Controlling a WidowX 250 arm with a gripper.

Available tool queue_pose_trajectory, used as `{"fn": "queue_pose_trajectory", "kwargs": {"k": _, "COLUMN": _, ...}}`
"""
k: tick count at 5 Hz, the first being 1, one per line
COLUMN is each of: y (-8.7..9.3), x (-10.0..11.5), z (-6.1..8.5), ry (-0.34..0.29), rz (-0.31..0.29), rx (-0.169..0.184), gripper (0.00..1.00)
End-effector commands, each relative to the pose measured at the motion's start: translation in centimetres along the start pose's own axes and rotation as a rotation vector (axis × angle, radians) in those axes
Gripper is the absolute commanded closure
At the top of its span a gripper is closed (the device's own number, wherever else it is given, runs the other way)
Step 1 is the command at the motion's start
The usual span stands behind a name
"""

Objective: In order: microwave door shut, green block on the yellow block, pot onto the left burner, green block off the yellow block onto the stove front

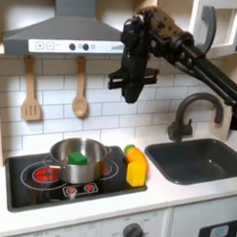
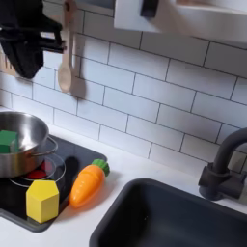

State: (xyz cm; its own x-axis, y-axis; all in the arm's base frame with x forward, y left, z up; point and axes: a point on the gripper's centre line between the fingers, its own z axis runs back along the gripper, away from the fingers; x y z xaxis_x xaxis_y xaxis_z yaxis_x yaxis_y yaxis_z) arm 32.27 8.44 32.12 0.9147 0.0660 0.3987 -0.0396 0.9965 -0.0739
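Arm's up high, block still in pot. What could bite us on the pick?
1. The green block sits low inside the pot; its rim may catch the gripper.
2. The yellow block stands near the cooktop's corner beside the carrot; a bump could topple it.

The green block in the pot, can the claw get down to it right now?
Probably yes. The green block sits uncovered in the open pot, and the claw hangs high above the stove with nothing between. The pot's wall may crowd the fingers.
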Motion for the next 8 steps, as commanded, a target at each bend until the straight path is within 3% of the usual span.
{"fn": "queue_pose_trajectory", "kwargs": {"k": 1, "y": -1.5, "x": -2.9, "z": 1.7, "ry": 0.039, "rz": -0.096, "rx": -0.023, "gripper": 1.0}}
{"fn": "queue_pose_trajectory", "kwargs": {"k": 4, "y": -1.8, "x": -6.6, "z": 3.0, "ry": 0.065, "rz": -0.17, "rx": -0.047, "gripper": 1.0}}
{"fn": "queue_pose_trajectory", "kwargs": {"k": 7, "y": -3.2, "x": -9.5, "z": 5.3, "ry": 0.062, "rz": -0.271, "rx": -0.114, "gripper": 1.0}}
{"fn": "queue_pose_trajectory", "kwargs": {"k": 8, "y": -3.4, "x": -10.2, "z": 5.9, "ry": 0.048, "rz": -0.296, "rx": -0.122, "gripper": 0.82}}
